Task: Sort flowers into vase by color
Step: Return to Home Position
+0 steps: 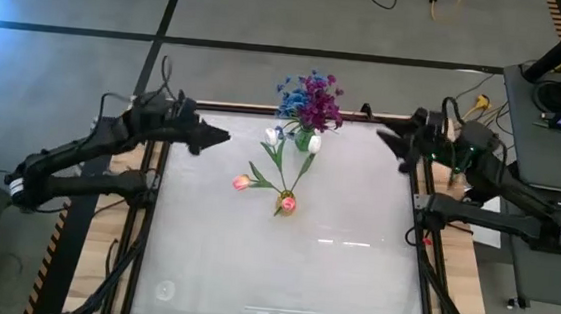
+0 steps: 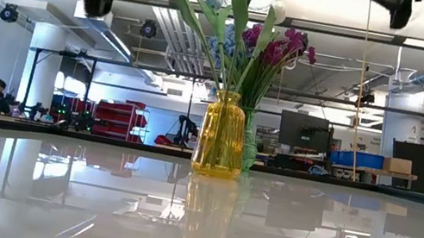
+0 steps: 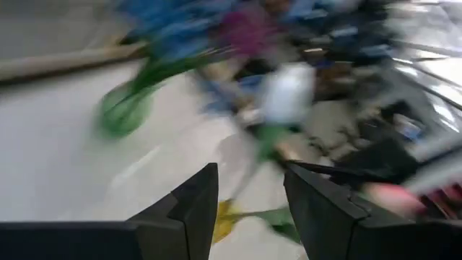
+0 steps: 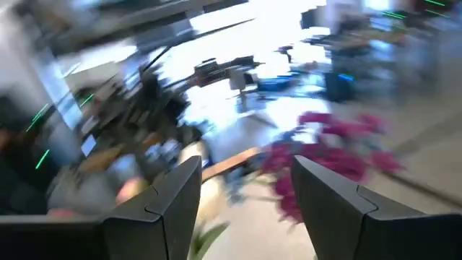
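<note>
On the white worktop (image 1: 281, 277) the yellow vase (image 2: 221, 134) stands nearest, with pink tulip buds (image 1: 241, 182) and white buds (image 1: 314, 143) fanning out of it on green stems. Just behind it, the green vase (image 2: 249, 147) carries the purple blossoms (image 1: 317, 105) and blue blossoms (image 1: 290, 96). Left claw (image 1: 224, 138) hovers over the far left edge and right claw (image 1: 382, 137) over the far right, both spread and holding nothing
</note>
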Controlling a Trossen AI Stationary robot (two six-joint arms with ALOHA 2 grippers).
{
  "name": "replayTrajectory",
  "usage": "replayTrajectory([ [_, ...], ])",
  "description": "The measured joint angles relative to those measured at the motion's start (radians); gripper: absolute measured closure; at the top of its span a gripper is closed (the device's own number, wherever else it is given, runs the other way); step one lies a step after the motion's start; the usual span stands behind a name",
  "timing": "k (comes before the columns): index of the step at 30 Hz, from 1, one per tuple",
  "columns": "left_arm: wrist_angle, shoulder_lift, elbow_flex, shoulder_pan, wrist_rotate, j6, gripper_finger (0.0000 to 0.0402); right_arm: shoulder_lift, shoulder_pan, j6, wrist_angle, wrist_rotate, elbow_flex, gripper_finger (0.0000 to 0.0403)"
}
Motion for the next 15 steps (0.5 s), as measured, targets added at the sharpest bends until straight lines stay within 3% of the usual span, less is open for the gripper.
replayTrajectory([
  [4, 0.322, -0.142, -0.126, -0.190, -0.008, 0.131, 0.0249, -0.076, 0.001, -0.147, -0.001, -0.170, -0.043, 0.0197],
  [7, 0.500, -0.242, -0.238, -0.340, -0.015, 0.187, 0.0249, -0.145, 0.000, -0.126, -0.008, -0.161, -0.083, 0.0197],
  [10, 0.642, -0.316, -0.344, -0.463, -0.124, 0.251, 0.0249, -0.202, 0.000, -0.081, 0.004, -0.157, -0.116, 0.0197],
  [12, 0.736, -0.353, -0.404, -0.516, -0.207, 0.363, 0.0249, -0.236, 0.000, -0.090, 0.011, -0.157, -0.133, 0.0197],
  [15, 0.772, -0.405, -0.458, -0.541, -0.215, 0.476, 0.0249, -0.288, 0.000, -0.122, 0.015, -0.157, -0.182, 0.0197],
])
